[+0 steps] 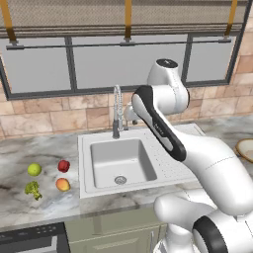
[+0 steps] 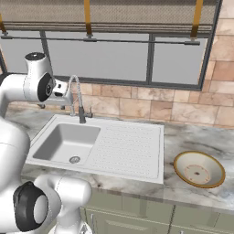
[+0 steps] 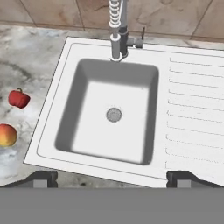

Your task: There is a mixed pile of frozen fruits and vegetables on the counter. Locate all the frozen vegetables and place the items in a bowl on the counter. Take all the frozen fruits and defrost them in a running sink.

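Observation:
Four pieces of the mixed pile lie on the marble counter (image 1: 15, 148) left of the sink (image 1: 85, 148): a yellow-green fruit (image 1: 34, 169), a small red piece (image 1: 63, 166), an orange-red fruit (image 1: 63, 185) and a green broccoli floret (image 1: 33, 189). The hand view looks straight down into the sink basin (image 3: 70, 118), with the red piece (image 3: 19, 98) and the orange-red fruit (image 3: 6, 134) at its left edge. My gripper (image 3: 113, 180) hangs above the basin's near rim, open, with nothing between its fingers. The tan bowl (image 2: 199, 169) stands on the counter right of the drainboard.
A tall chrome spring-coil faucet (image 1: 117, 111) rises behind the basin, close to my hand. No water shows at the faucet (image 3: 118, 30). The ribbed drainboard (image 2: 130, 146) lies between basin and bowl. A tiled wall and window run along the back.

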